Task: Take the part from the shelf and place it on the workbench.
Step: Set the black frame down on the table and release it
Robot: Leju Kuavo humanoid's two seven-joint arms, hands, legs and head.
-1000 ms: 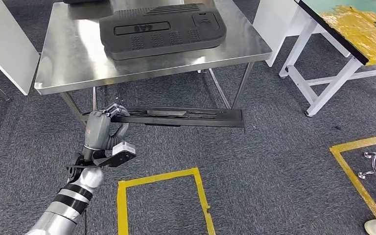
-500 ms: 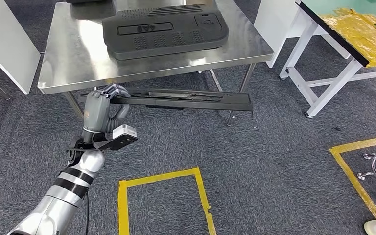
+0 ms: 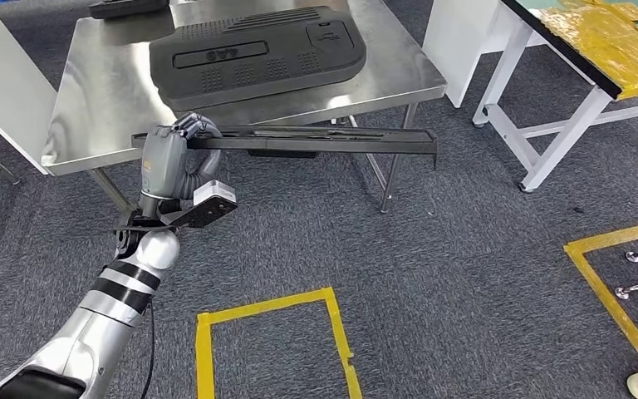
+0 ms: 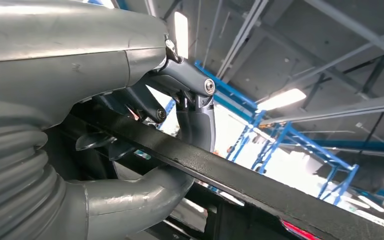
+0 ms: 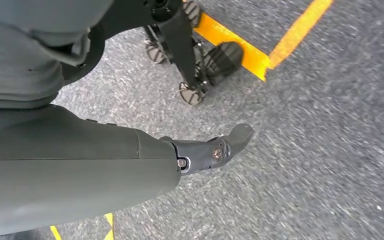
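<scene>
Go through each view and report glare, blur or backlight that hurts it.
Head view: sharp, with soft glare on the steel workbench. Left wrist view: aimed up at bright ceiling lights, so the long black part and left hand are backlit and dark. Right wrist view: the carpet is smeared with blur around the right hand.

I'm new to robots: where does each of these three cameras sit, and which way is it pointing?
Head view: high on the body, looking forward and down at the steel table; the left arm and left robot hand gripping the long black part show.
Left wrist view: behind the left robot hand, looking up at ceiling lights.
Right wrist view: behind the right robot hand, looking down at grey carpet.
Shared: head and left wrist views both show the part.
</scene>
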